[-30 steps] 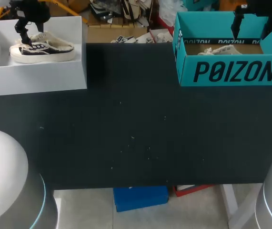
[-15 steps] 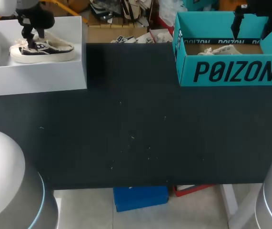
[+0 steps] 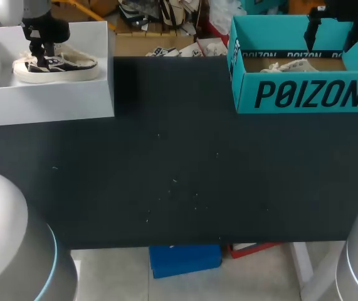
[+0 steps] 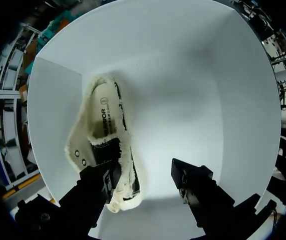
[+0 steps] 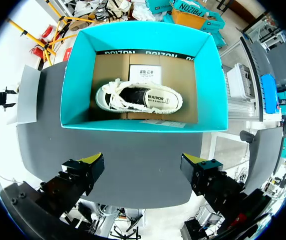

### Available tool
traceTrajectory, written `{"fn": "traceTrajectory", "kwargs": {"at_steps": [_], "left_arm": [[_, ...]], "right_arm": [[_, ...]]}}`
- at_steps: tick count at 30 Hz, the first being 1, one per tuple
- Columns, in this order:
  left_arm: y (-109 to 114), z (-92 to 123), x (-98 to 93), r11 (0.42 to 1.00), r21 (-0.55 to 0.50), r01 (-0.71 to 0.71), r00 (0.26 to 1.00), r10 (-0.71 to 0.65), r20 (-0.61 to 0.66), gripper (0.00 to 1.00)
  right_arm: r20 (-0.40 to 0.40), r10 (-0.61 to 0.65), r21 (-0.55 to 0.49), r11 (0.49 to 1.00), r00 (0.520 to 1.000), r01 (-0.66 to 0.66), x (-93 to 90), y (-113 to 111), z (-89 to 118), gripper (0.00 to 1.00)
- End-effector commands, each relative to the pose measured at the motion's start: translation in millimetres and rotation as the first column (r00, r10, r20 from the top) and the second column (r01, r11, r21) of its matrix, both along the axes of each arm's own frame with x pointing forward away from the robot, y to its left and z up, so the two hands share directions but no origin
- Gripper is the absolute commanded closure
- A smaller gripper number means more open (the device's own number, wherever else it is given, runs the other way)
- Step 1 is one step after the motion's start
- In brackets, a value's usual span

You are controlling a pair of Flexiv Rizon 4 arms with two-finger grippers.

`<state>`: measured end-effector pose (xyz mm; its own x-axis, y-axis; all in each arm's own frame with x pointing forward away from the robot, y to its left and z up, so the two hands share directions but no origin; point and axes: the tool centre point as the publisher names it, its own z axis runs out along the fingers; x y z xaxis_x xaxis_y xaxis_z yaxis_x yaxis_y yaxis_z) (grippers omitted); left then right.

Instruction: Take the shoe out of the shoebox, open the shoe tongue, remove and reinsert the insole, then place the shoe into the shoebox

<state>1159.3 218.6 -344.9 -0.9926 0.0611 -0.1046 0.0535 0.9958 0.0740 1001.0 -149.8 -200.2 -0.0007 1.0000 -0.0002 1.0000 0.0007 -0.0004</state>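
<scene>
A black and cream shoe (image 3: pixel 72 66) lies on its sole in the white shoebox (image 3: pixel 47 100) at the table's far left. My left gripper (image 3: pixel 41 53) reaches down into that box at the shoe's middle. In the left wrist view the shoe (image 4: pixel 100 125) shows its insole. My left gripper (image 4: pixel 145 177) is open: one finger is over the shoe's opening, and the other is off to the side above the white shoebox (image 4: pixel 243 100) floor. My right gripper (image 3: pixel 334 34) hangs open above the teal shoebox (image 3: pixel 304 94), which holds a cream shoe (image 5: pixel 137 97).
The black table (image 3: pixel 179 157) stretches between the two boxes and toward its front edge. In the right wrist view my right gripper (image 5: pixel 144 165) is high over the teal shoebox (image 5: pixel 77 85). A white card (image 5: pixel 144 72) lies on the box's floor beside the shoe.
My left gripper has come down into the white box onto the shoe, and its fingers have drawn closer together. The right arm has stayed still.
</scene>
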Motion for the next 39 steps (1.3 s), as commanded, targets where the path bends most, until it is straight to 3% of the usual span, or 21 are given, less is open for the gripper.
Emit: {"fn": "traceTrajectory", "kwargs": {"at_steps": [1,15,21,29,39], "left_arm": [[0,-5,7.1,1.000,0.003,0.001,1.000,-0.001,-0.002,0.44],[1,-10,21.4,1.000,0.009,-0.001,1.000,0.001,0.005,0.42],[1,8,26.0,1.000,0.005,0.000,1.000,0.000,0.031,0.45],[-5,41,9.2,1.000,-0.017,0.018,0.997,-0.017,0.081,0.50],[-13,75,-29.8,0.999,-0.012,0.032,0.993,-0.030,0.115,0.49]], "right_arm": [[0.000,0.000,0.000,1.000,1.000,0.000,-0.2,0,0,0.00],[0.000,0.000,0.000,1.000,1.000,0.000,-0.2,0,0,0.00],[0.000,0.000,0.000,1.000,1.000,0.000,-0.2,0,0,0.00],[0.000,0.000,0.000,1.000,1.000,0.000,-0.2,0,0,0.00],[0.000,0.000,0.000,1.000,1.000,0.000,-0.2,0,0,0.00]]}}
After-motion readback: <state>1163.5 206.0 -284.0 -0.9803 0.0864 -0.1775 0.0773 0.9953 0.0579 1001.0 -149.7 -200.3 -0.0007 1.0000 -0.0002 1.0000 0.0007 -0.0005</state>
